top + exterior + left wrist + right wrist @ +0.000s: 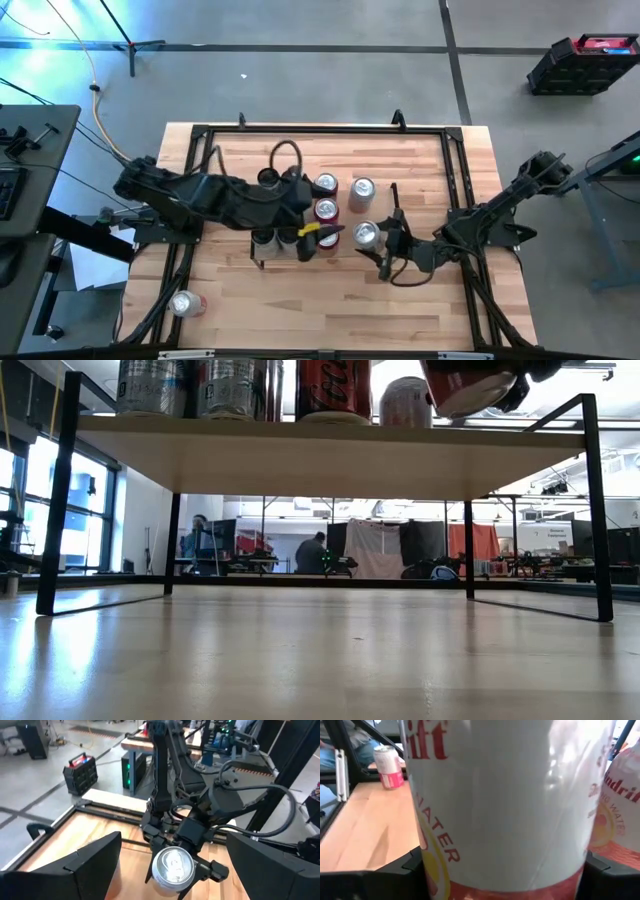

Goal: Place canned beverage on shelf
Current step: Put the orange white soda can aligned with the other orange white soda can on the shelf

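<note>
The right gripper [378, 238] is clamped on a silver-topped can [366, 234], its fingers on either side of the white-and-red body that fills the right wrist view. The can hangs at the right end of the shelf [330, 452]; from table height its red underside [468, 388] is tipped and looks slightly clear of the board, though the angle makes that hard to judge. Several cans already stand on the shelf: three dark red ones [325, 210] in the middle, another silver-topped one [362, 189] toward the far edge, more under the left arm. The left gripper [303, 238] hangs over the middle of the shelf with its jaws spread wide and nothing between them, pointing at the held can. One stray can [186, 303] stands upright near the table's front left corner.

The risk is in the release. If the can is let go while tilted, it may land on its rim and topple off the shelf's right end, or roll into its neighbours. The standing cans are close beside it, so a sideways drift of the right arm could knock them, and the two grippers are near enough to clash.
</note>
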